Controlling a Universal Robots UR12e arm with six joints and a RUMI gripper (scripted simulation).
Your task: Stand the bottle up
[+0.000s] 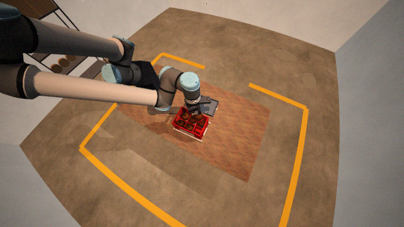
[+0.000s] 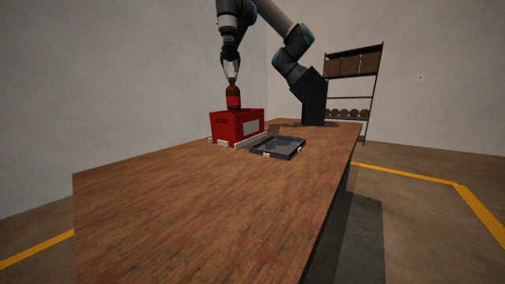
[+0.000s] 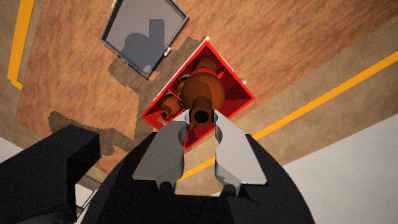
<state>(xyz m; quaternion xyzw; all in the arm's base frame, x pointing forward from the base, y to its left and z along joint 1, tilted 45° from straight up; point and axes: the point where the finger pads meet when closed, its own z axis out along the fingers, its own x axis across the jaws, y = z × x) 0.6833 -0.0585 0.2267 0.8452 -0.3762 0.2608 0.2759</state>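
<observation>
My gripper [image 2: 231,79] [image 3: 202,110] is shut on the neck of a brown bottle [image 2: 233,92] [image 3: 202,89] with a red label. The bottle hangs upright, its bottom about level with or just above the rim of the red crate [image 2: 224,131] [image 3: 231,112]. In the top view the crate [image 1: 199,136] holds several brown bottles in its compartments, and a compartment at its near right corner looks empty. The wrist view shows the held bottle over the crate, hiding part of its inside. The dark grey tray [image 1: 212,108] [image 2: 293,151] [image 3: 145,25] beside the crate is empty.
White strips [image 2: 251,140] lie along the foot of the crate, and small white blocks [image 2: 266,155] sit at the tray's edges. The wooden table [image 1: 233,126] [image 2: 197,205] carries both. A shelf rack [image 2: 349,76] stands behind the arm's base.
</observation>
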